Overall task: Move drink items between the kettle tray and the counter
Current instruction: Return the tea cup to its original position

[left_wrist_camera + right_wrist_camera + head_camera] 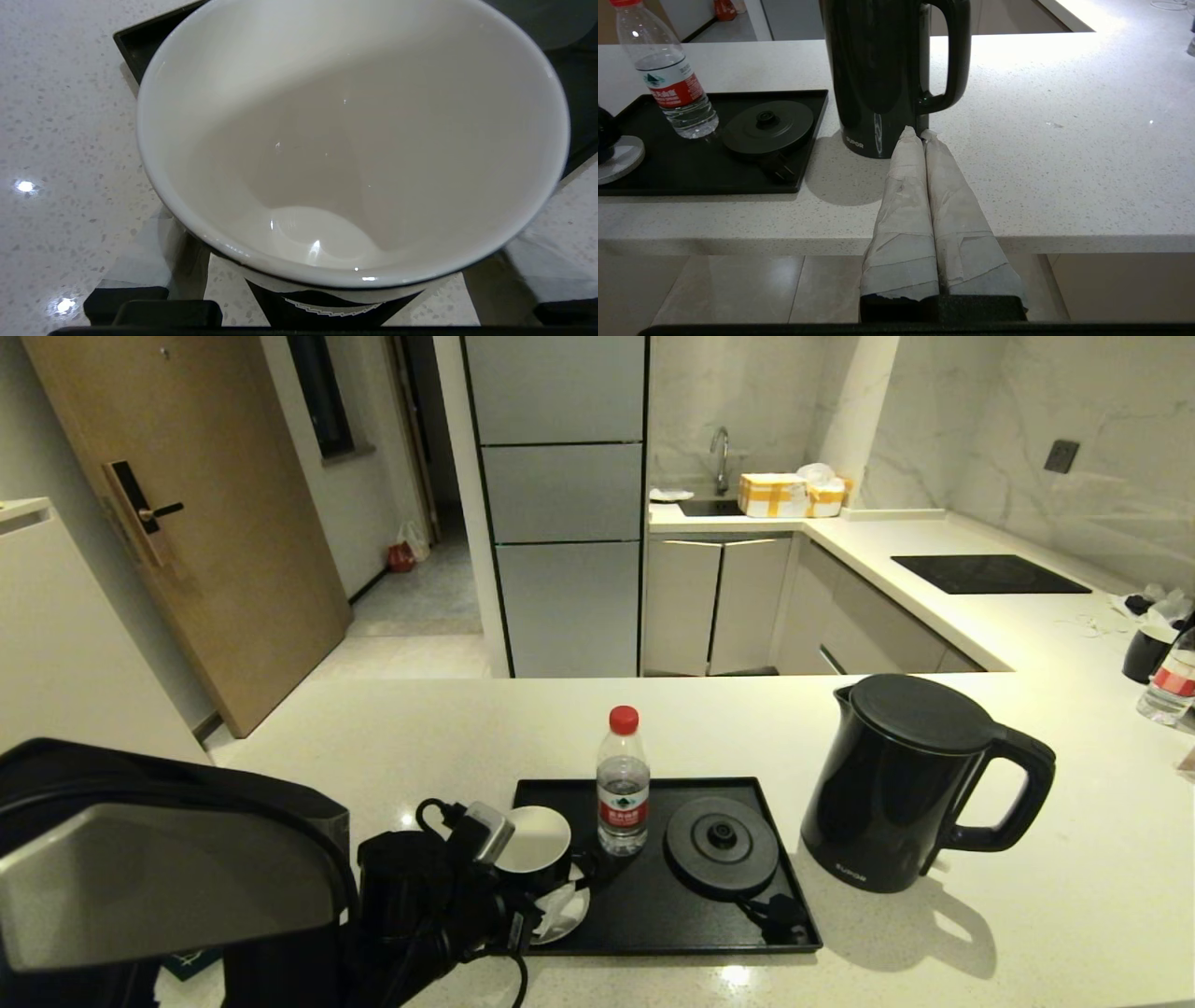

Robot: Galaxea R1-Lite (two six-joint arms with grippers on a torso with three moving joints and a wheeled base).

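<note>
**A:** Where's the left gripper right now?

**B:** Down at the tray's left end, around the mug. In the left wrist view the mug fills nearly everything: white inside, black outside, rim tilted toward the camera. One taped finger shows on each side of it, spread wide apart. Whether the pads actually touch the mug wall I cannot tell.

**A:** Is the mug on the tray?

**B:** It sits over the tray's left end; the head view shows something white and round under it, partly hidden by the arm. The left wrist view shows the tray corner behind the mug and speckled counter beside it.

**A:** The other drink things?

**B:** The bottle stands upright on the tray, near its back edge, just right of the mug. The round base lies on the tray's right half, with its plug at the tray's front right corner. The kettle stands on the counter just right of the tray, off the base, handle pointing away from the tray.

**A:** And the right gripper?

**B:** Only the right wrist view shows it. It's at the counter's front edge, well clear of the tray, fingers pressed together on nothing, tips pointing at the kettle's foot.
</note>
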